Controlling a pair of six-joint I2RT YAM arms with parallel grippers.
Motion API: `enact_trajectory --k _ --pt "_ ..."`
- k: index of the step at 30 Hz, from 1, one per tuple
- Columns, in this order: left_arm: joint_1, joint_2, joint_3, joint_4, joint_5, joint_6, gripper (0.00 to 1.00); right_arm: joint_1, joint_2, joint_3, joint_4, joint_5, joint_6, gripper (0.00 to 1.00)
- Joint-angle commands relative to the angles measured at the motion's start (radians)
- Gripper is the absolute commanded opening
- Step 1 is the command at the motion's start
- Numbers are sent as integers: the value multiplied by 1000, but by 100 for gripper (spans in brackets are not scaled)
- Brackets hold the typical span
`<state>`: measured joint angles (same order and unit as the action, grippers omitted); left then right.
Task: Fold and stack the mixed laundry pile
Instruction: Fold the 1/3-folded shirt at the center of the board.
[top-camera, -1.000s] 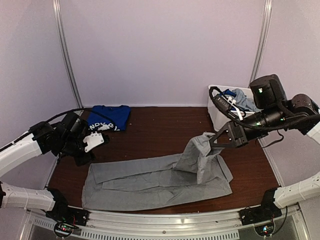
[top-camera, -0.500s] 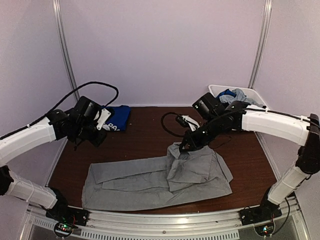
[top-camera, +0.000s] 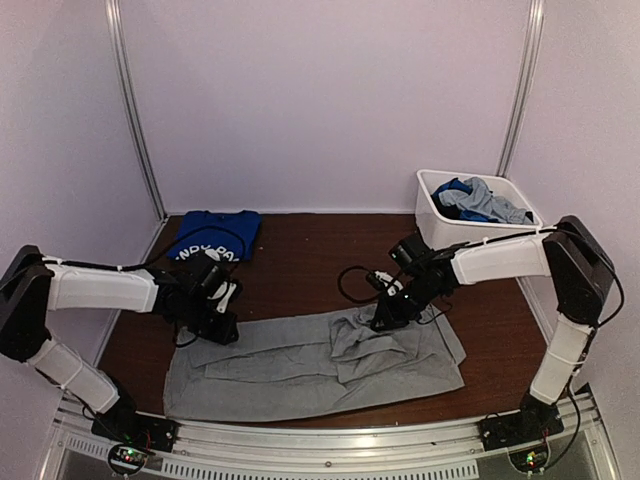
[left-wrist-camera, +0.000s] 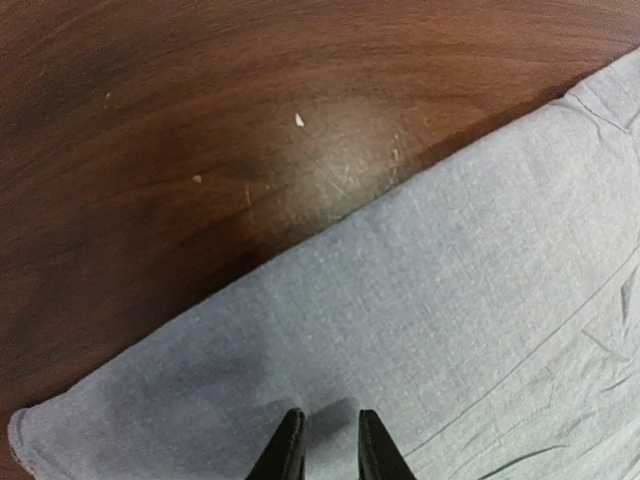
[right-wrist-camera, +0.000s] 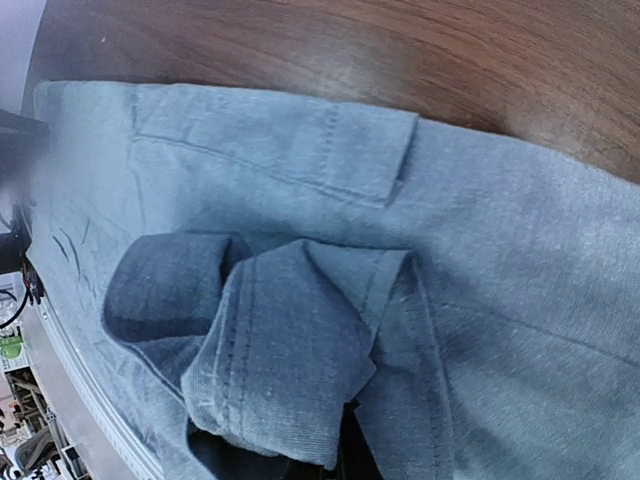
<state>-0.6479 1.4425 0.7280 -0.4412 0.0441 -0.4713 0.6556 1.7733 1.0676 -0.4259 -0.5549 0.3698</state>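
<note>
**Desk:** Start at the fingers. What has each one got?

**Me:** My left gripper (left-wrist-camera: 326, 452) has its dark fingers (left-wrist-camera: 290, 452) a narrow slit apart. The tips are down on the grey shirt (top-camera: 300, 365), just inside its far edge. I cannot tell whether any cloth is nipped between them. My right gripper (top-camera: 384, 317) is closed on a bunched fold (right-wrist-camera: 290, 370) of the same shirt. The fold is drawn up into a soft, rounded hump with a double-stitched seam running over it. The fingers themselves are mostly hidden under it.

**Desk:** What is the cloth like?

**Me:** It is a matte, light-grey weave, finely grained and creased in long, shallow lines. A folded-over sleeve lies flat just beyond the hump.

**Desk:** How does the grey shirt lie?

**Me:** It is spread flat on the dark, glossy wooden table (top-camera: 300, 260), near its front edge. Its long axis runs left to right, roughly parallel to that edge. The broader, rumpled end is on the right, under my right arm. The narrower, flatter end reaches left, past my left gripper.

**Desk:** And further out?

**Me:** A royal-blue shirt (top-camera: 212, 238) with white print lies folded at the far left of the table, well apart from the grey one. At the far right stands a white plastic bin (top-camera: 430, 215) holding tangled grey and blue garments (top-camera: 480, 200).
</note>
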Motion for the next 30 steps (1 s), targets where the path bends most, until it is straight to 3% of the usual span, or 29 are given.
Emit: enact_trajectory --k 1,7,13,20,25,30 --pt "2 110 36 123 23 -57 19 -50 52 9 100 -34 1 0" --pt "69 359 200 125 41 -11 15 -126 136 117 80 -34 -29 0" --pt "122 404 409 83 -10 97 17 -144 78 280 22 -95 -137 0" --pt "122 86 347 161 -11 119 39 -62 -31 505 -213 -103 -385 3" --pt "122 -157 205 256 35 129 46 72 55 680 -443 -71 -571 7" --pt "122 -361 48 330 36 117 50 231 169 794 -540 0 -650 9"
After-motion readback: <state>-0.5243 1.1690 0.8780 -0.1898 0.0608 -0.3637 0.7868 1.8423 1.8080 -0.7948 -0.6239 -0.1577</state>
